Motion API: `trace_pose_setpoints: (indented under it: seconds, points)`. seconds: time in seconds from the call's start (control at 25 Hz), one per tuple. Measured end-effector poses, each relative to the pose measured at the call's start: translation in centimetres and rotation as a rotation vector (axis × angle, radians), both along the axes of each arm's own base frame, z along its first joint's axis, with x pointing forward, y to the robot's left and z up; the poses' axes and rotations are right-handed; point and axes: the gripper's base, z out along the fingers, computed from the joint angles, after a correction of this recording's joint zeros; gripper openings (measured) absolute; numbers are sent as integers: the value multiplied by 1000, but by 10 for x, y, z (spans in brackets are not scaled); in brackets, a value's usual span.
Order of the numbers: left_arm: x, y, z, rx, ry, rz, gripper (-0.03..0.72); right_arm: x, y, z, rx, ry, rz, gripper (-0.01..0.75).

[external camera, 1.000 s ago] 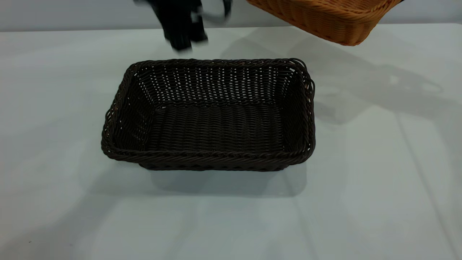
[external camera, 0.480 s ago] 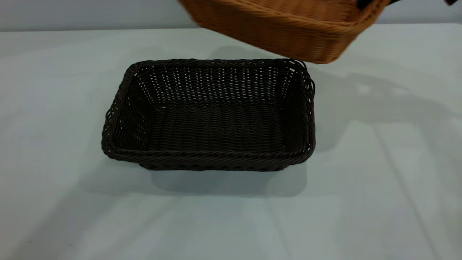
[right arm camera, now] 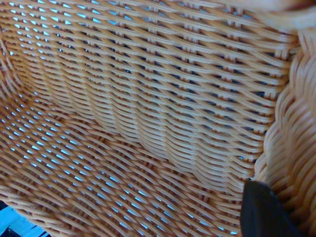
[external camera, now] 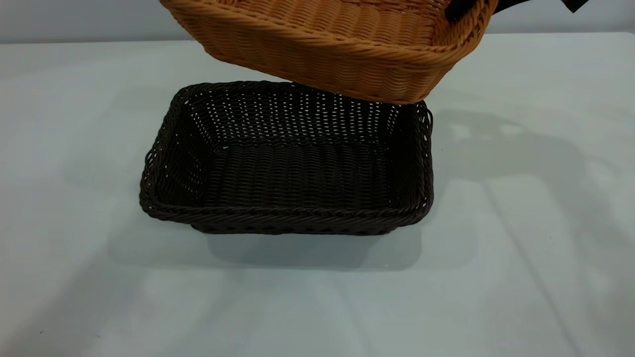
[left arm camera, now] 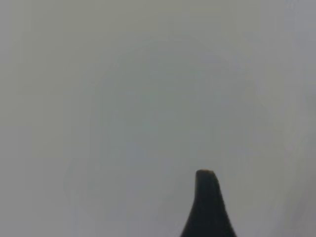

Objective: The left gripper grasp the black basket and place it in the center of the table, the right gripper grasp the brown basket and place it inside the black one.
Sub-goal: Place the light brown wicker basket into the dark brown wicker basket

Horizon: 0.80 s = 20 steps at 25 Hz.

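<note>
Right end effector (external camera: 459, 9) pinches brown basket (external camera: 342, 49) by rim | tilted above black basket (external camera: 287, 168) | light, stiff wicker | left end effector (left arm camera: 207, 207): state unclear.

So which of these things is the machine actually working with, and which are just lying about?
Part of the job:
brown basket, held up in the air by the right claw
black basket, standing below it
table
left claw, only one fingertip showing

Just lying about:
nothing that I can see
</note>
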Motion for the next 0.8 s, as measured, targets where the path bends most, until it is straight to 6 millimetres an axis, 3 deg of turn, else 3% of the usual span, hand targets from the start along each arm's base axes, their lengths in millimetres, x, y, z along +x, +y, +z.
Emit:
trace_pose_setpoints:
  seconds: [0.56, 0.8]
  points:
    - [-10, 2, 26, -186, -176, -35, 487, -4, 0, 1, 12, -2, 70, 82]
    - [-10, 2, 28, -221, -179, -40, 487, -10, 19, 0, 2, -13, 141, 83]
